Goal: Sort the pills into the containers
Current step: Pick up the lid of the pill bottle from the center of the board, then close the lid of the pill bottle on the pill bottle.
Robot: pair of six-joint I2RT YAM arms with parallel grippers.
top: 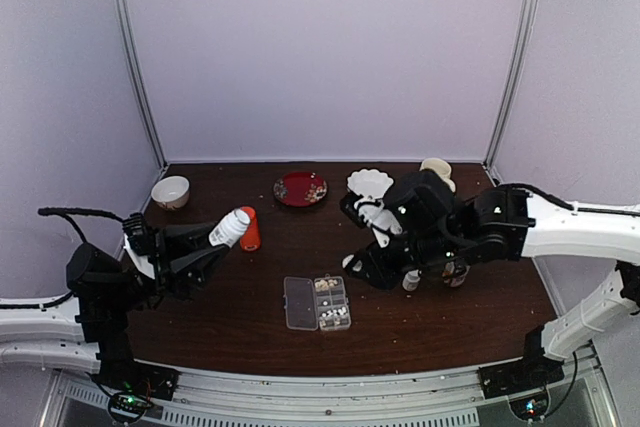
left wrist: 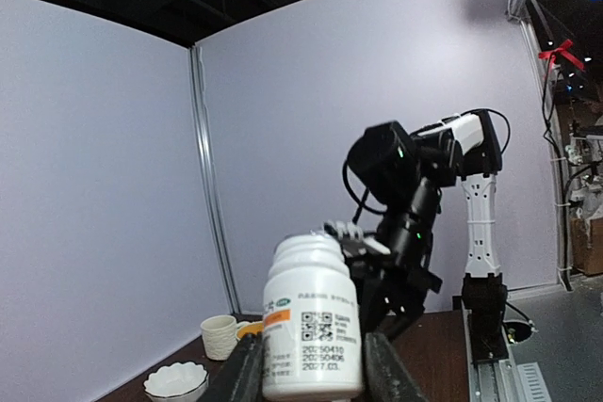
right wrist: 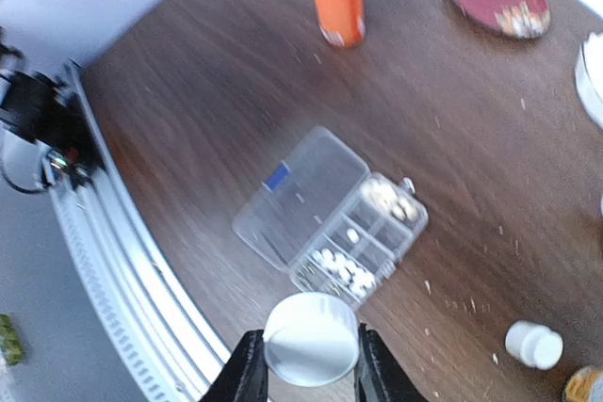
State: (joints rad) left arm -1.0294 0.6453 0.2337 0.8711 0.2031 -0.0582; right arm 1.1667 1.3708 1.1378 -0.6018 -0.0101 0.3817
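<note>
Nearest me, the pill box (right wrist: 363, 233) lies flat on the table (top: 230, 327), its clear lid (right wrist: 294, 185) thrown open to my left. Pills (right wrist: 339, 265) sit in its cells: white ones at the near end, beige ones at the far end.

Above the box hangs my right gripper (right wrist: 311, 364), fingers pressed against both sides of a round white piece (right wrist: 311, 336). Cap or bottle end, I cannot tell. A small white bottle (right wrist: 533, 344) stands right of the box.

My left gripper (left wrist: 314, 369) pinches a labelled white bottle (left wrist: 311, 327), lifted and tilted, beside the upright orange bottle (top: 250, 230).

Along the far edge: a cream bowl (top: 170, 191), a red plate (top: 300, 188), a scalloped white dish (top: 370, 183) and a cup (top: 436, 167).
</note>
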